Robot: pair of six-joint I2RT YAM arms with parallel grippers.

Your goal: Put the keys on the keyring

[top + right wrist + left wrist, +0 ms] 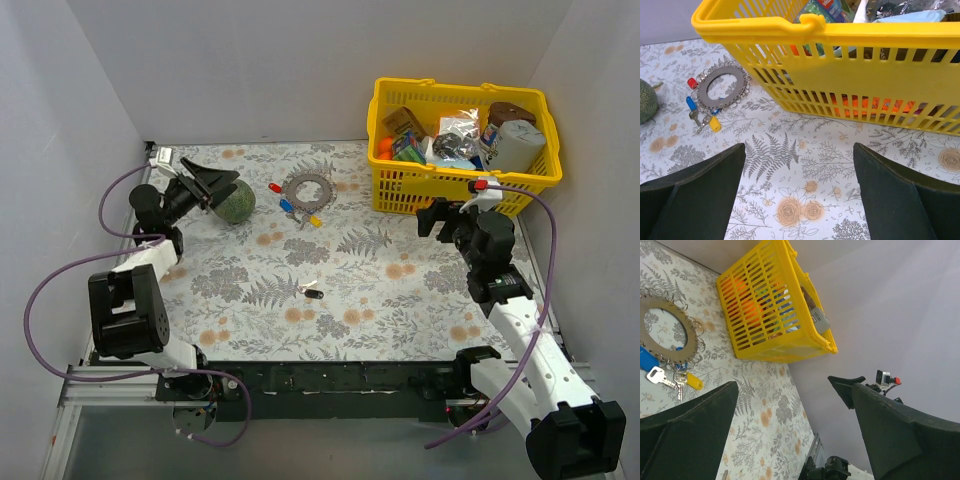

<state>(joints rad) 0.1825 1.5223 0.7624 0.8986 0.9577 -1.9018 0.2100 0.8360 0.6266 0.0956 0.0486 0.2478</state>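
The grey keyring (307,187) lies flat at the back of the table, with a red-headed key (275,187), a blue one (286,206) and a yellow one (316,222) at its rim. A black-headed key (312,293) lies alone mid-table. My left gripper (222,190) is open and empty beside the green ball (237,203), left of the ring. My right gripper (445,212) is open and empty in front of the basket. The left wrist view shows the ring (667,332) and the open gripper (794,390). The right wrist view shows the ring (722,90) and the open gripper (799,150).
A yellow basket (455,185) full of items stands at the back right, also in the right wrist view (840,65) and the left wrist view (775,315). White walls close in the floral tabletop (380,290) on three sides.
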